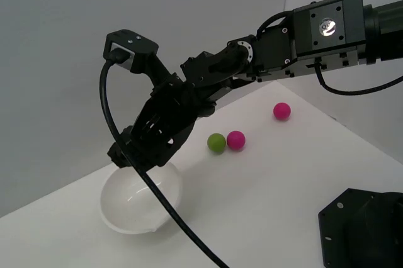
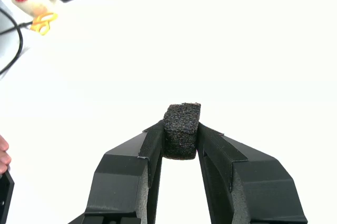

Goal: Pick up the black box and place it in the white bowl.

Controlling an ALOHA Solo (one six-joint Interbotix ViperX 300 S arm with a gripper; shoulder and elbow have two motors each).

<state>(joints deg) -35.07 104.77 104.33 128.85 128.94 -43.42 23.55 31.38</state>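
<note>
Gripper: our gripper [image 2: 180, 142] is clamped on the black box [image 2: 181, 131]; both fingers press its sides, so the foam-like cube sits pinched at the very tips, where it can drop free the moment we let go.
Black box: held in the air, off the table [image 1: 283, 180]; in the exterior view it is hidden behind the fingers, so we place it only by the gripper, which hangs over the white bowl [image 1: 140, 205].
White bowl: on the table, directly under the gripper tips; its far rim is covered by the gripper, and the bowl looks empty in the part we see.
Step in hand: we judge the carry is at its end and the release is what remains; the low, tilted wrist suits a short drop into the bowl.
Balls: a green ball [image 1: 216, 143] touches a pink ball [image 1: 235, 139], and another pink ball [image 1: 281, 111] lies further from the bowl; all are clear of our path.
Risk: the light cube could bounce, so we favour a release near the bowl's middle.
</note>
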